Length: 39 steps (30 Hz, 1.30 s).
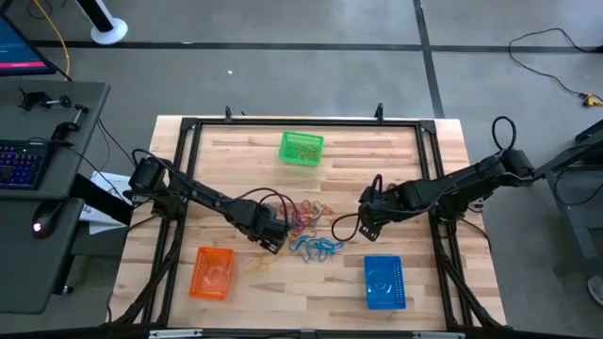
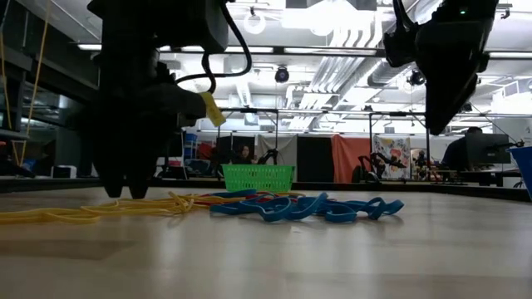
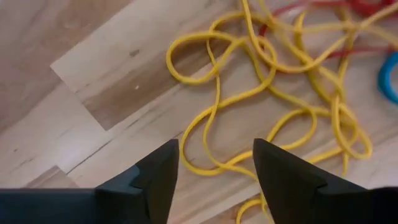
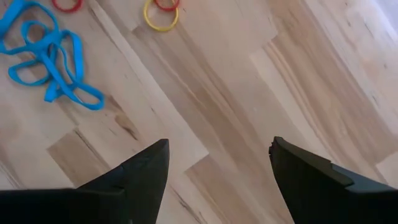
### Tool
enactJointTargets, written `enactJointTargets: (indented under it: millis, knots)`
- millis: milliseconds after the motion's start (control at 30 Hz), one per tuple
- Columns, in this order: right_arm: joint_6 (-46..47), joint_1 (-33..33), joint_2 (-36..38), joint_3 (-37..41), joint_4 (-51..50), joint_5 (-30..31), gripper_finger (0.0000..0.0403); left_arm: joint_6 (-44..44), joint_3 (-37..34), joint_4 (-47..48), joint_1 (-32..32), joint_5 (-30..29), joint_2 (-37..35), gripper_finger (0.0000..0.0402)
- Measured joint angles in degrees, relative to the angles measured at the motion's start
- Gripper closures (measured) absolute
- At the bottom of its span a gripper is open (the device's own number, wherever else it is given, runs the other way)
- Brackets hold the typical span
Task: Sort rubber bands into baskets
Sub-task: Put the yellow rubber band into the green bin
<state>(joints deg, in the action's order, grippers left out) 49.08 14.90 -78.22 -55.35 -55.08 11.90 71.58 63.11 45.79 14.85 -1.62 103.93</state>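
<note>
The table (image 1: 415,282) is a pale wood top inside a black frame. Both arms reach in over it from the sides. The left gripper (image 1: 272,235) sits low over the near-left edge of the band pile, its fingers (image 3: 158,177) spread with yellow bands (image 3: 273,93) lying on the wood between and beyond them; nothing is gripped. The right gripper (image 1: 366,215) hangs above bare wood just right of the pile, fingers (image 4: 140,180) wide apart and empty.

Three baskets stand well apart: the green basket (image 1: 301,148) at the far middle with some bands inside, the orange basket (image 1: 212,272) at the near left, and the blue basket (image 1: 383,282) at the near right.

The rubber bands (image 1: 306,224) lie in a loose tangle at the table's middle, between the two grippers. Yellow and red loops make up the far part, and blue bands (image 1: 317,248) spread on the near side.
</note>
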Motion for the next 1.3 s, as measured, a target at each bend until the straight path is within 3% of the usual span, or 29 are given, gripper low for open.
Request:
enactJointTargets:
  millis: [333, 1300]
  knots:
    - [-1.4, 0.0, 0.0, 0.0, 0.6, 2.1, 0.0137, 3.9, 0.0, -1.5, 0.3, -0.4, 0.0, 0.0282]
    - [-1.2, 0.0, 0.0, 0.0, 2.1, 4.7, 0.0137, 5.7, -0.3, -1.4, 1.0, -0.8, 0.0, 0.0284]
